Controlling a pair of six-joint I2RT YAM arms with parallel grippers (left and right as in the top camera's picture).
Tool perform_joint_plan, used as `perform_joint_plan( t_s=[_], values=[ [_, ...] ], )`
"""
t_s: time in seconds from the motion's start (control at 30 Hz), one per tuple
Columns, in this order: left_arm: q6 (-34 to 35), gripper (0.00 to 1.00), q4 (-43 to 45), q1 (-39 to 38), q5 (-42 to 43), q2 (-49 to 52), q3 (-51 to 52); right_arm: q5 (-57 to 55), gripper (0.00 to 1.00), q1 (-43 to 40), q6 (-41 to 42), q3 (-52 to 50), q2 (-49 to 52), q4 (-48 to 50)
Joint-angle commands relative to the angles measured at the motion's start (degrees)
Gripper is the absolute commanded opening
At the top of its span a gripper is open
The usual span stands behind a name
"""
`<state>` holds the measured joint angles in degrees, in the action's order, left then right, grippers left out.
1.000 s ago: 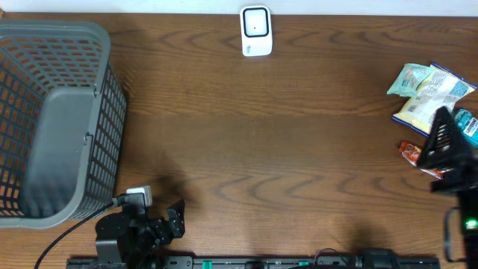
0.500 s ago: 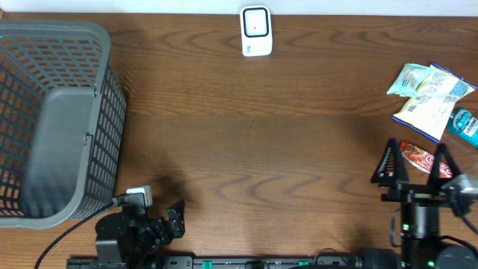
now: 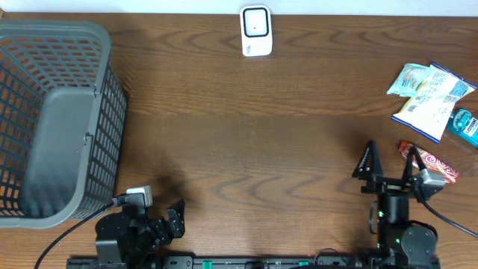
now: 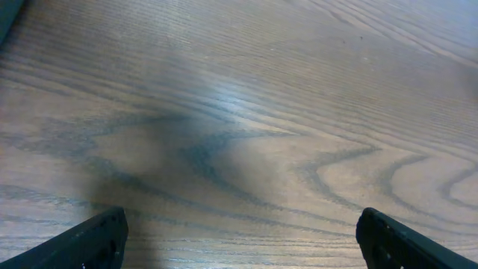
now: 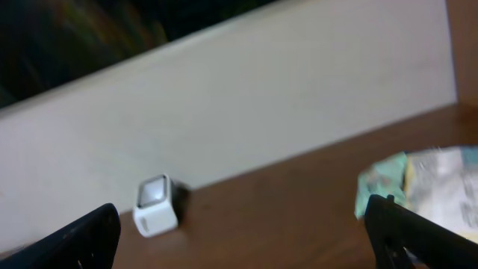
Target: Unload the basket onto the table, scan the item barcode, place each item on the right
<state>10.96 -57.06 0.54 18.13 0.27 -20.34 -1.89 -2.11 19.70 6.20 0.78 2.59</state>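
Observation:
The white barcode scanner [image 3: 255, 31] stands at the table's back edge; the right wrist view shows the scanner [image 5: 155, 204] small and blurred, far ahead. The items lie at the right: pale snack packets [image 3: 429, 93], a teal pack [image 3: 467, 123] and a red bar [image 3: 429, 159]. My right gripper [image 3: 388, 166] stands open and empty near the front edge, just left of the red bar, pointing toward the back. A blurred packet [image 5: 418, 179] shows beside its right finger. My left gripper [image 3: 173, 218] rests open at the front left, with only bare wood between its fingers [image 4: 89, 243].
A large grey mesh basket [image 3: 52, 119] fills the left side of the table. A cable runs from the left arm's base toward the front left corner. A pale wall [image 5: 239, 97] rises behind the table.
My right arm has pulled away from the item pile, moving left and toward the front edge, still open and empty. The left arm has not moved.

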Motion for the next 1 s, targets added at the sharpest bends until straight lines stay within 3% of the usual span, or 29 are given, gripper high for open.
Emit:
perform_joint_plan(
  t_s=[0.0,0.17,0.57,0.97],
  values=[
    [0.5,0.98,-0.6,0.0,0.7,0.0,0.2,-2.7,0.99,-0.1,-0.5,-2.7,-0.5,0.3],
    [0.5,0.98,-0.6,0.0,0.7,-0.1,0.2,-3.8,0.99,-0.1,-0.9,-5.2,-0.5,0.3],
    [0.5,0.98,-0.6,0.0,0.7,-0.1,0.2,-1.8,0.99,-0.1,-12.4,-5.9,-0.5,-6.7],
    [0.5,0.98,-0.6,0.0,0.7,-0.1,0.2,-2.1,0.99,-0.1,-13.1,-5.9,-0.5,-6.5]
  ],
)
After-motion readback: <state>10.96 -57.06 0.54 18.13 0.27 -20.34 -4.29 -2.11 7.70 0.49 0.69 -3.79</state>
